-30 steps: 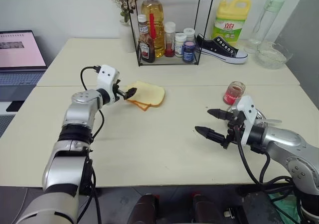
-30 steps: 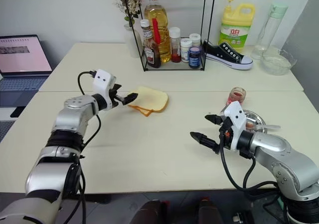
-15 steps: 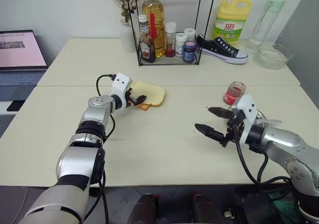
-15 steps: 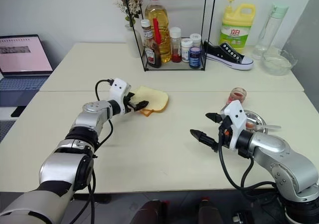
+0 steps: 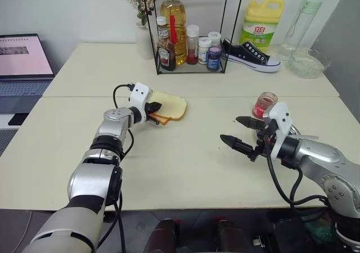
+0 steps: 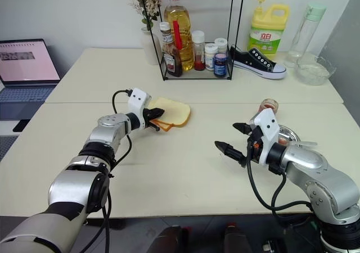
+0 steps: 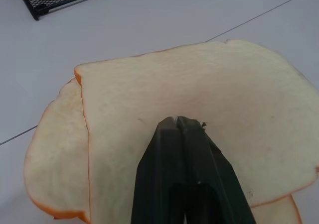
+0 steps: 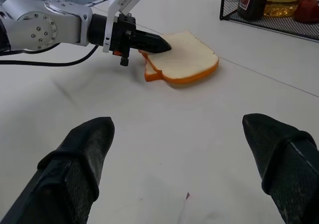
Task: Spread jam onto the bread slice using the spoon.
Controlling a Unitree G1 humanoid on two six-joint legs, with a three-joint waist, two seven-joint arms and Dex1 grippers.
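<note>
Bread slice (image 5: 169, 105), pale with orange crust, tops another; closed left gripper (image 7: 175, 122) seemingly rests on it

1. The bread slice (image 5: 170, 105) is lying flat on the pale table, stacked on a second similar slice, pale yellow with a tan-orange crust.
2. The jam (image 5: 262, 106) is sitting glossy red in a small clear glass jar, standing upright well apart from the bread.
3. The spoon (image 5: 302, 136) is showing a thin silver handle beside the jar.
</note>
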